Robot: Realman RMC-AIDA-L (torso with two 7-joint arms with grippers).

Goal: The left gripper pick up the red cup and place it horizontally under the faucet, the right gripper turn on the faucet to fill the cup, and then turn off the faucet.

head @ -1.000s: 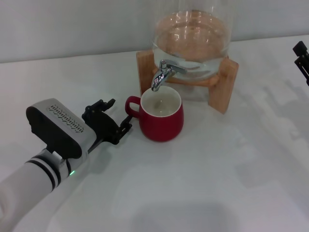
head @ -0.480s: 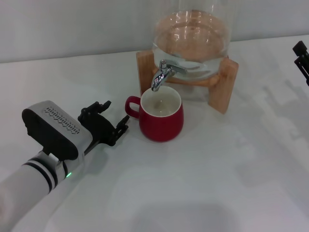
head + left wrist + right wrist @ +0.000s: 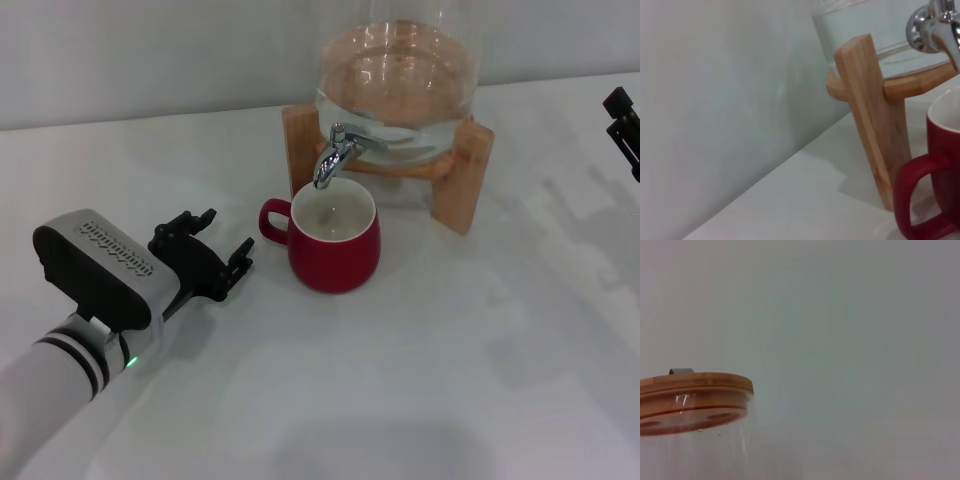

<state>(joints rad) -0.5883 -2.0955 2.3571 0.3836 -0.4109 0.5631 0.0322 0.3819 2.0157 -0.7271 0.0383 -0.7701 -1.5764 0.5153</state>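
Note:
The red cup (image 3: 335, 250) stands upright on the white table, its cream inside right under the spout of the chrome faucet (image 3: 335, 152). Its loop handle points toward my left gripper (image 3: 226, 233). That gripper is open and empty, a short way left of the handle and apart from it. In the left wrist view the cup's handle (image 3: 912, 200) and the faucet (image 3: 935, 25) show close by. My right gripper (image 3: 622, 125) shows only as a black tip at the far right edge, well away from the faucet.
The faucet is fitted to a clear glass jar (image 3: 400, 70) with water, resting on a wooden stand (image 3: 465, 170). The right wrist view shows only the jar's wooden lid (image 3: 690, 395) and the grey wall. The white table (image 3: 420, 380) stretches in front.
My left gripper has drawn back to the left, away from the cup's handle, and is now apart from it. The cup and right gripper have not moved.

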